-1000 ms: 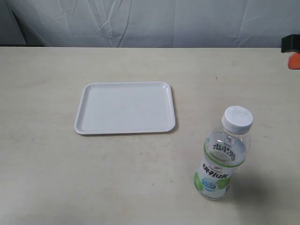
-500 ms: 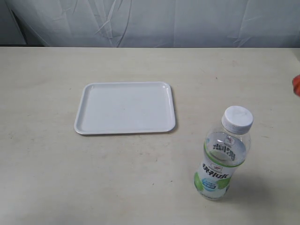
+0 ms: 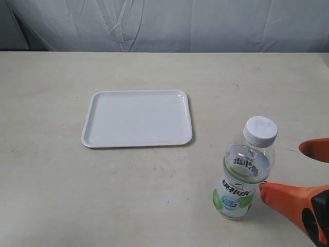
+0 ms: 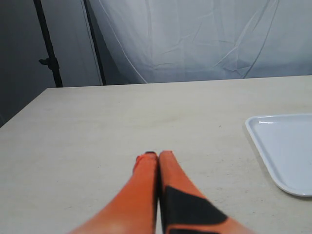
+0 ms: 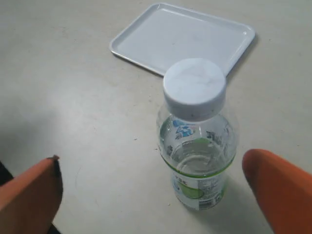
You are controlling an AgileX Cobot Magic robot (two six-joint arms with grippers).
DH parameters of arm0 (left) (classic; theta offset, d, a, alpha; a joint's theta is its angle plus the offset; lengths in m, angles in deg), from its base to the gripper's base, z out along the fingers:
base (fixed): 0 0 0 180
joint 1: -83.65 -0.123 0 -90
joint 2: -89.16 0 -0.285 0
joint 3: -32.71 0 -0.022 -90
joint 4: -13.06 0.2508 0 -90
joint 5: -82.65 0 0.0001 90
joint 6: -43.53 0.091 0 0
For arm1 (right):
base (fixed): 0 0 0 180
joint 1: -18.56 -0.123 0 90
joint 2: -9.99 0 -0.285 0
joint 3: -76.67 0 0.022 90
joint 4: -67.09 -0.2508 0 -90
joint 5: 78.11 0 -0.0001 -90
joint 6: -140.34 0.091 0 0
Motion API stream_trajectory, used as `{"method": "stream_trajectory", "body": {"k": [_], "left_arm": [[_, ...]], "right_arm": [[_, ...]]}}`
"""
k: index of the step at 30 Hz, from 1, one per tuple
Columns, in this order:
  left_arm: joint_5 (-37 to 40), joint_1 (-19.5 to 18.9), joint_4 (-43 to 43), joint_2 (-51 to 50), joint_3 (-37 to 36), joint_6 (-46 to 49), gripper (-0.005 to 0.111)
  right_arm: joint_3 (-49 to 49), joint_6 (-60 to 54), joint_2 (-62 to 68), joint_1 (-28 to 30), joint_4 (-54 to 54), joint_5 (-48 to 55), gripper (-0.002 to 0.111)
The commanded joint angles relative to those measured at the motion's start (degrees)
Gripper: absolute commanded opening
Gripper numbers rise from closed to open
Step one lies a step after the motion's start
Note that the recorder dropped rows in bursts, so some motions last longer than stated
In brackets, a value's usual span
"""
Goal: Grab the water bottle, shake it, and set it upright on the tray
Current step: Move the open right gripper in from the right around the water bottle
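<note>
Water bottle, upright on the desk, close to the near edge and toward the near right corner. Its white cap is screwed on, and the white-and-green label with dark lettering faces the exterior camera. The right wrist view shows the same bottle from above, with clear liquid inside and the cap uppermost.

Right gripper, entering over the right edge of the desk with its jaws spread wide and nothing held. The bottle stands just ahead of its orange fingers. In the exterior view the nearer fingertip appears to lie against the bottle's side. The right wrist view, gripper, shows bare desk between the bottle and each finger.

Tray, flat and white, lying near the middle of the desk. It is farther from the near edge than the bottle and to the bottle's left, and the two are well apart. Nothing rests on it.

Left gripper, seen only in the left wrist view, well above bare desk. Its jaws are pressed together on nothing, and one corner of the tray lies nearby.

White cloth backdrop, hanging behind the far edge of the desk.
</note>
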Motion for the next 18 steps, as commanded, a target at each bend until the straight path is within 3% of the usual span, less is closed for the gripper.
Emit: {"method": "stream_trajectory", "body": {"k": [1, 7, 13, 18], "left_arm": [[-0.25, -0.08, 0.04, 0.29, -0.13, -0.45, 0.000], [-0.25, -0.08, 0.04, 0.29, -0.13, -0.45, 0.000], [-0.25, -0.08, 0.04, 0.29, -0.13, -0.45, 0.000], [-0.25, -0.08, 0.04, 0.29, -0.13, -0.45, 0.000]], "right_arm": [[2.75, -4.72, -0.25, -0.11, -3.46, -4.92, 0.104], [3.80, -5.80, 2.99, -0.11, -5.74, -6.69, 0.104], [3.91, -15.71, 9.90, -0.11, -14.38, -7.50, 0.104], [3.91, -18.27, 15.57, -0.11, -14.86, -7.49, 0.104]]}}
